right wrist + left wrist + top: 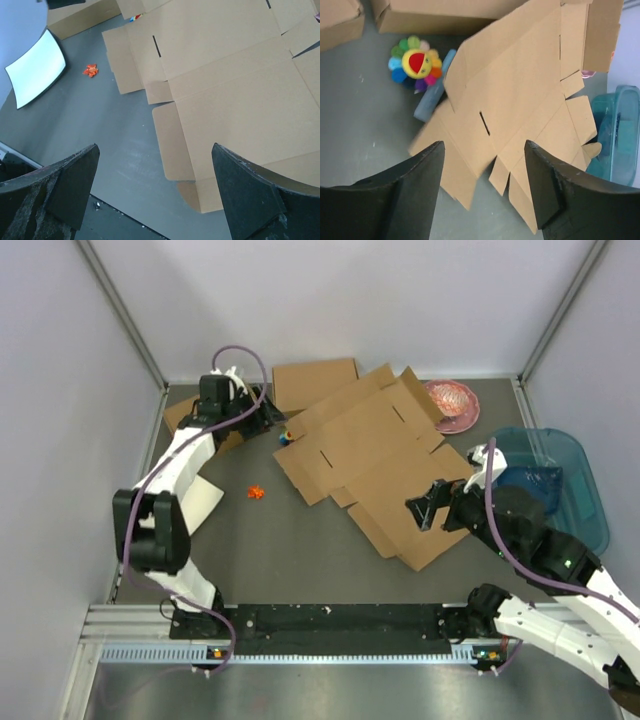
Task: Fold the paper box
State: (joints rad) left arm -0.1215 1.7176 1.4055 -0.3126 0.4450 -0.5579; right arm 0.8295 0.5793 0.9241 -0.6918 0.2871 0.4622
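Nearest me, at about four o'clock on the desk point(300, 550), the right fingers point(425, 508) gape wide with nothing in them, poised over the near right corner of the paper box point(370, 460). The box lies as an unfolded sheet across the middle of the desk and runs back toward one o'clock. Farther off, at eleven o'clock, the left fingers point(268, 415) stand apart and empty by the sheet's far-left edge, with a rainbow flower toy point(415, 62) just beside that edge.

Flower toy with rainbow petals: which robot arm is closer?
Left. The left arm ends just beside the flower toy; the right arm sits across the paper box from it.
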